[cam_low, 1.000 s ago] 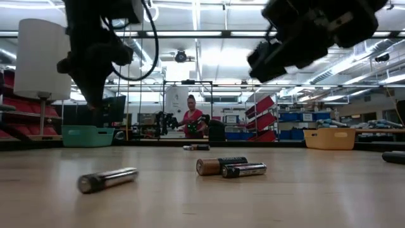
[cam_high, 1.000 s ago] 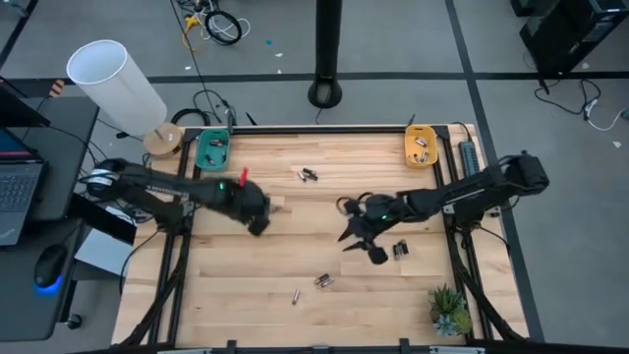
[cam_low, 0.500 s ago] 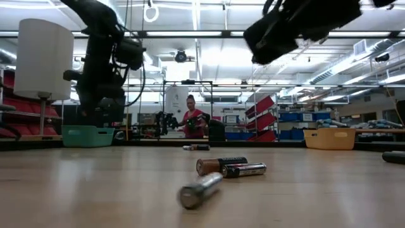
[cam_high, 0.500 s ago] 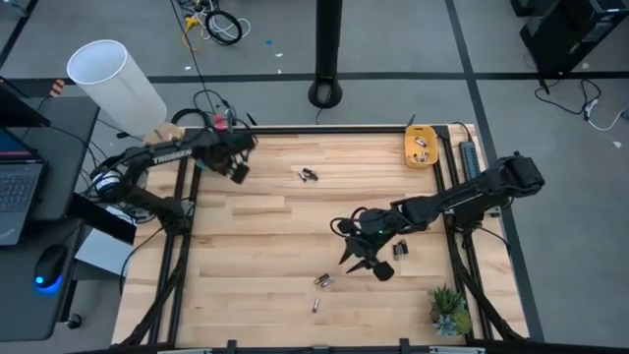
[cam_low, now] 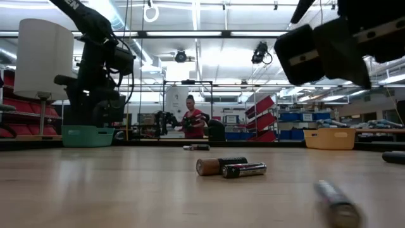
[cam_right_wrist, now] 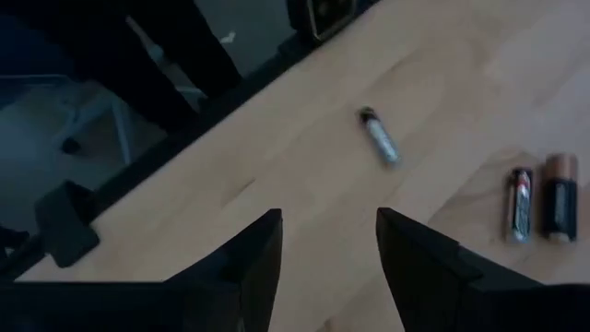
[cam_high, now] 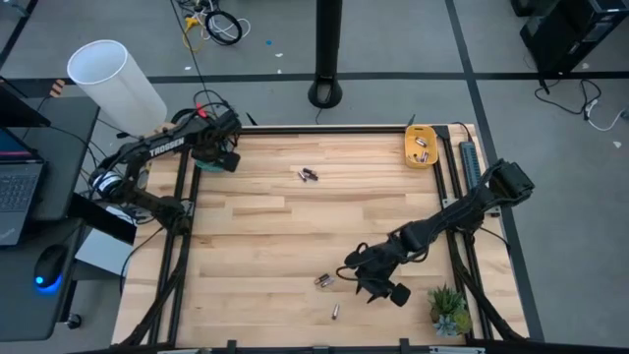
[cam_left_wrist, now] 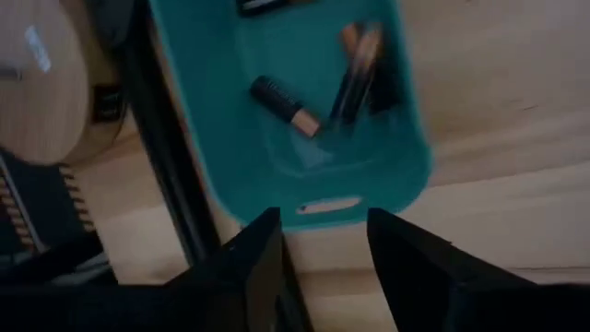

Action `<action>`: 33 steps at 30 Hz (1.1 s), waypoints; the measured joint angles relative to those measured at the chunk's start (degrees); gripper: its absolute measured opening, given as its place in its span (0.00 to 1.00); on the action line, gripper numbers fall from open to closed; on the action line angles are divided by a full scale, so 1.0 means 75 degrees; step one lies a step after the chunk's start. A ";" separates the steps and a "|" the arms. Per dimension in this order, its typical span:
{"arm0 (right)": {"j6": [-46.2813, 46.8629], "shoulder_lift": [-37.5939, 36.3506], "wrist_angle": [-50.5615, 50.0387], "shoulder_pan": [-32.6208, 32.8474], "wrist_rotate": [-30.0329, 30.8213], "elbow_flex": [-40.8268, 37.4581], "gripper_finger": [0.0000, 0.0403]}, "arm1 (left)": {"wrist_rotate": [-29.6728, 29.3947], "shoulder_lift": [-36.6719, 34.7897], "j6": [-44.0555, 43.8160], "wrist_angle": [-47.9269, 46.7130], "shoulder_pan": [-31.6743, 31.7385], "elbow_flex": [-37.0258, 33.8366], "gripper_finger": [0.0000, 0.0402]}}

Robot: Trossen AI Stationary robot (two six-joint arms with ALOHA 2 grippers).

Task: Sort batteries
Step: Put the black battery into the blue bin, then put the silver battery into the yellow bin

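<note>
Over at the far left corner of the table, the left gripper hangs above the teal tray, its fingers spread apart with nothing between them. Inside that tray lie several batteries; one dark cell with a copper end sits apart from two or three slimmer ones lying close together, though blur makes their count uncertain. Near the far middle of the table a small pair of batteries lies together. Closer to the near edge, two more rest side by side, and a single cell lies alone just nearer the edge. Beside these, the right gripper hovers above the wood with its fingers parted and holding nothing. At the far right corner the orange tray holds a few batteries too.
</note>
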 joint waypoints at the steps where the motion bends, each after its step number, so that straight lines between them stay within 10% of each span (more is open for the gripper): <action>1: 0.0074 -0.0001 -0.0012 -0.0005 0.0007 -0.0004 0.46 | 0.0079 -0.0017 -0.0132 -0.0082 -0.0065 0.0000 0.44; 9: 0.0194 -0.0206 -0.0224 0.0880 -0.0118 -0.0004 0.45 | -0.0089 -0.1018 -0.0906 -0.0798 -0.1702 0.0320 0.44; 14: -0.0048 0.0306 0.1044 0.1960 0.1617 -0.0004 0.45 | -0.0481 -0.1657 -0.1978 -0.0718 -0.2850 0.0572 0.44; 33: 0.0903 0.2533 0.2703 0.1991 0.2171 0.0034 0.36 | -0.1209 -0.2209 -0.4260 0.0036 -0.5951 0.0823 0.44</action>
